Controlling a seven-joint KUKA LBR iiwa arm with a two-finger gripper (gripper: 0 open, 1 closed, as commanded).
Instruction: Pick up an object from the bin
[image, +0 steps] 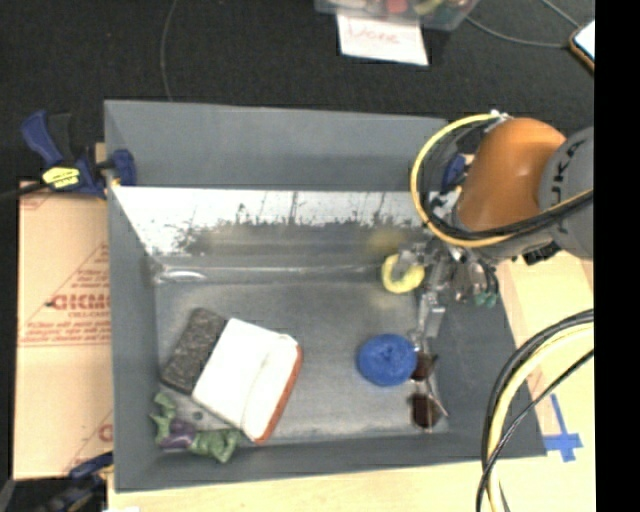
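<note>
My gripper (432, 312) hangs at the right side of the bin, under the arm's orange cover. A small yellow ring-shaped thing (400, 273) lies just left of it, near the back wall. A round blue object (385, 360) rests on the bin floor below and left of the gripper, close to its lower end. Right below the gripper, a dark brownish object (427, 405) lies beside the right wall.
At the left of the bin, a white block with an orange edge (248, 380) leans on a grey sponge (194, 349). A green and purple toy (190, 430) lies in the front left corner. The arm comes in over the right rim.
</note>
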